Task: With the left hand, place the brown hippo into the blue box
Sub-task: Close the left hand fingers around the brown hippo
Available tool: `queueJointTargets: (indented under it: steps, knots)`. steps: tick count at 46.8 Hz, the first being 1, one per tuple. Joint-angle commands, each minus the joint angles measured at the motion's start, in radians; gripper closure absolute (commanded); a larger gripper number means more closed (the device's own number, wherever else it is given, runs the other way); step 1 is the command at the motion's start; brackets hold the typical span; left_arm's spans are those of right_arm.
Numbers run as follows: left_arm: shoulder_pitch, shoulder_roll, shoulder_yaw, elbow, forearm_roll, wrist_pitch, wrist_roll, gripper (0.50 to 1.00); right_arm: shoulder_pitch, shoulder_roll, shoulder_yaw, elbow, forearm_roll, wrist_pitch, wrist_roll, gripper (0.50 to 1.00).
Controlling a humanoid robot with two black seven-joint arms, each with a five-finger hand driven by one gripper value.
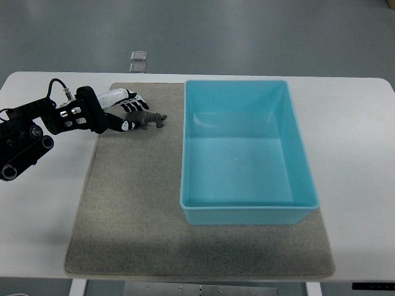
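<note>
The brown hippo (150, 119) is a small grey-brown toy animal, lying on its side on the grey mat (136, 203) near the mat's far left corner. Its body points to the right, with short legs sticking out and a darker back; finer detail is too small to make out, and no writing or label can be read on it or anywhere else in the top view.

The left hand (126, 111) is right against the toy's left end, its black and white fingers (133, 106) curled around that end so that the hippo appears gripped, though it rests low on the mat. The arm behind it is black, with a cable looping over the wrist, and it comes in from the left edge across the white bench (37, 216).

To the right of the hippo, a little apart, stands the blue box (247, 213), a plain light-blue rectangular tub with nothing inside, sitting on the right part of the mat.

Beyond the bench's far edge, two small pale square tiles (138, 60) lie on the grey floor (259, 31).
</note>
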Motion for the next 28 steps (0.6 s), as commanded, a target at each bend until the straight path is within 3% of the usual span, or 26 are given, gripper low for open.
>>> queueJointTargets:
  steps: [1, 28]
  knots:
    - [0.000, 0.000, 0.000, 0.001, 0.000, -0.002, 0.001, 0.870, 0.000, 0.000, -0.001, 0.000, 0.000, 0.001, 0.000, 0.564]
    - [0.000, 0.000, 0.000, -0.003, -0.017, -0.005, 0.001, 0.982, -0.001, 0.000, -0.001, 0.000, 0.000, 0.001, 0.000, 0.564]
